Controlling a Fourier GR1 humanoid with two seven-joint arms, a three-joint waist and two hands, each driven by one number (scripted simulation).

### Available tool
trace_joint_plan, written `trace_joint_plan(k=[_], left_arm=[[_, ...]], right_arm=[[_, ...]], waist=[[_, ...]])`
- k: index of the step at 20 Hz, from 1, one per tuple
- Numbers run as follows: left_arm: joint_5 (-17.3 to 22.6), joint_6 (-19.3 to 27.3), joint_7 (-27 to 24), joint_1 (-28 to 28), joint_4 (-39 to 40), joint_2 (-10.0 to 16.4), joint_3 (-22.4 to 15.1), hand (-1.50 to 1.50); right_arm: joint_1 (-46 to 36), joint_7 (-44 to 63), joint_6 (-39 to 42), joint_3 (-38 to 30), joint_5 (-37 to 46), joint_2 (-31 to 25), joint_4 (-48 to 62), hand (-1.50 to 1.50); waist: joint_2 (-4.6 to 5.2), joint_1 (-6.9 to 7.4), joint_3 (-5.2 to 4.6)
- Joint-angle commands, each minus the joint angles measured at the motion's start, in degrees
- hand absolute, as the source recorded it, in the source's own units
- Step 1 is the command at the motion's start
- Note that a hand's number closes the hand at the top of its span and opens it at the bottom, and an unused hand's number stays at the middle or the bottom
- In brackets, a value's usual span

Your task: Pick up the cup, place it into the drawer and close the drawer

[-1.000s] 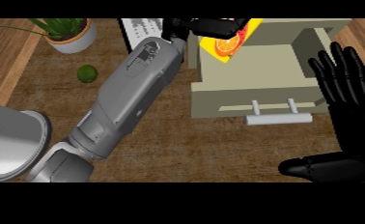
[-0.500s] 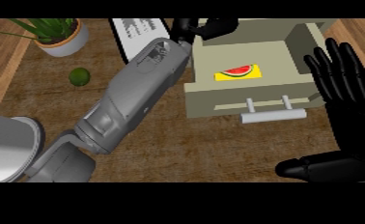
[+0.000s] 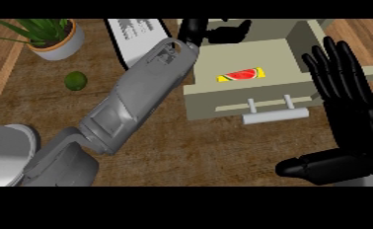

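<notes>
Scanning big to small, everything placed relative to the drawer:

- Wooden counter [image 3: 182, 149] runs under everything.
- Left forearm [image 3: 138, 99], grey, comes in from the lower left and runs diagonally up to the drawer's far-left corner, overlapping its left edge.
- Beige drawer [image 3: 218, 99] is pulled out of its unit [image 3: 302, 30] toward the robot. Its front panel faces the lower edge of the view.
- Right hand [image 3: 342, 90] is just right of the drawer, palm toward it. Fingers are straight and spread, pointing up, with the thumb sticking out left, below the drawer's right corner. It holds nothing, and I can't tell if it touches the drawer side.
- White printed sheet [image 3: 134, 38] is left of the drawer's far end, partly under the forearm.
- Potted plant [image 3: 55, 40] in a white pot is well left of the drawer, at its far side.
- Grey rounded object [image 3: 13, 154] is far left of the drawer, at the near side. It's cut by the frame edge, so I can't identify it.
- Left hand [image 3: 226, 31] is over the drawer's far end, partly cropped at the top. Thumb and fingers are apart with beige showing between them, and nothing is in the grasp.
- Grey bar handle [image 3: 275, 118] sits on the drawer front, right of its centre.
- Cup [image 3: 241, 75], yellow with a watermelon print, lies inside the drawer around mid-depth, clear of both hands.
- Small green fruit [image 3: 76, 81] sits on the counter well left of the drawer, near the plant.
</notes>
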Motion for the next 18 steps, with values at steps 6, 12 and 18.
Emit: trace_joint_plan(k=[6, 12, 18], left_arm=[[6.42, -1.44, -4.17, 0.95, -2.17, -0.01, 0.43, -1.5], [10.67, -3.35, -10.93, 3.24, -5.93, -0.01, 1.79, -1.5], [11.97, -4.82, -7.32, 3.71, -10.22, 0.32, 6.4, -1.5]], right_arm=[[0.66, -0.37, 1.05, -1.17, -3.26, 0.08, -0.98, -1.5], [0.56, 4.62, 1.7, -1.79, -9.12, -0.39, -4.18, -1.5], [0.73, 3.13, 5.2, -5.99, -10.9, -4.58, -1.01, 1.5]], waist=[[-0.02, 0.02, -0.05], [-0.71, 1.98, -0.1], [-1.51, 5.73, -0.12]])
